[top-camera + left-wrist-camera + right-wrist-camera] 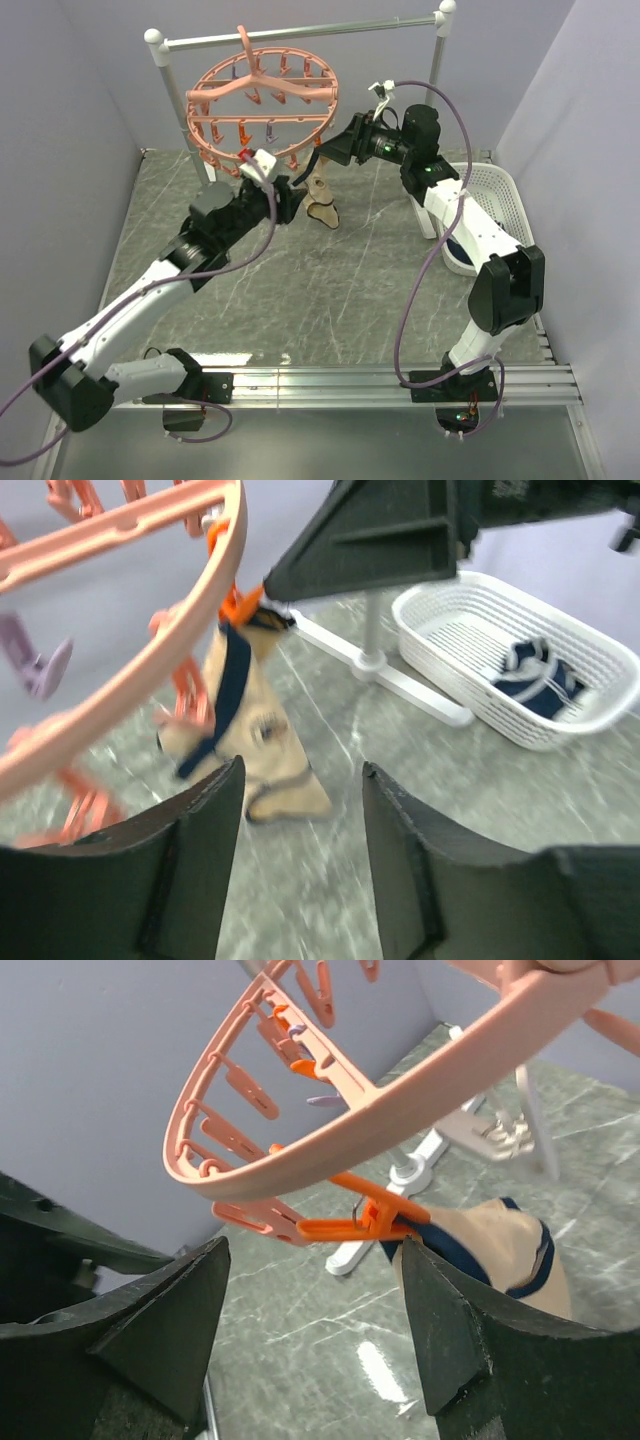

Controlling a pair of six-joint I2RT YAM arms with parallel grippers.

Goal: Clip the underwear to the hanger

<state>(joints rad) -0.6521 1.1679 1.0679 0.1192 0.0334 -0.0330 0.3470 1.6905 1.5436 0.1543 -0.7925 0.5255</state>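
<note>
One orange clip (365, 1222) on the hanger (450, 1070) grips the underwear (250, 730), which dangles just ahead of the half-open, empty left claw (302, 770) and the wide-open, empty right claw (312, 1247), so perhaps only a second clip remains.

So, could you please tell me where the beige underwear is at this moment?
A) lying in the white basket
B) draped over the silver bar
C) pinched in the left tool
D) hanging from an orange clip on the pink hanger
D: the underwear dangles from an orange clip fixed to the rim of the hanger.
</note>
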